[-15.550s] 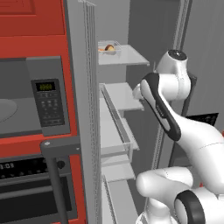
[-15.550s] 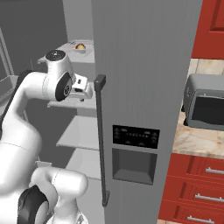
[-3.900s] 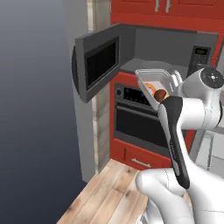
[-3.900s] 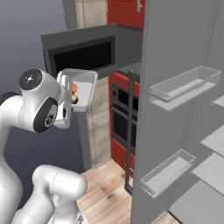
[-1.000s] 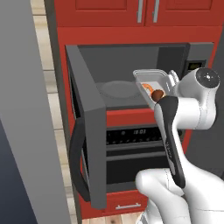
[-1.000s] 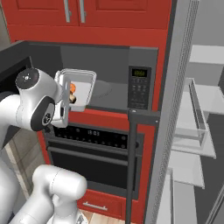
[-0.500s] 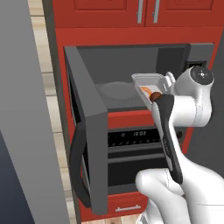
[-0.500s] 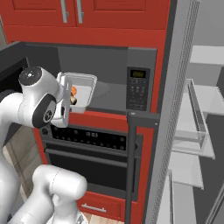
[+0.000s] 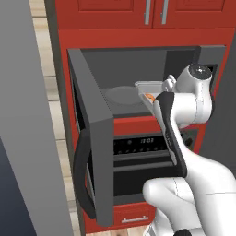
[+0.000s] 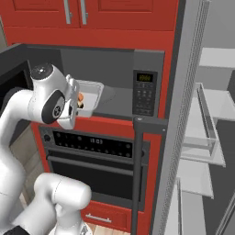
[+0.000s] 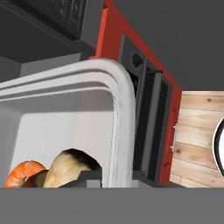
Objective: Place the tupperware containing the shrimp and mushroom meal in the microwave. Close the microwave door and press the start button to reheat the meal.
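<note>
Ahead of gripper [image 11: 114,178], microwave [image 10: 114,98] cavity w/ door [image 9: 94,152] swung wide. Gripper pinches tupperware [image 10: 89,96] rim; shrimp [image 11: 22,171] & mushroom [image 11: 70,168] inside.

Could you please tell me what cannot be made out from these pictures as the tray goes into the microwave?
- Gripper fingers: partly hidden in both base views, and cut off by the hand view's bottom edge.
- Tupperware: its near end is behind the wrist.
- Meal: lower part cut off.
- Microwave keypad labels: too small.

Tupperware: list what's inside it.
In the tupperware held by the tool: an orange shrimp and a brownish mushroom. Their lower parts are hidden at the hand view's bottom.
</note>
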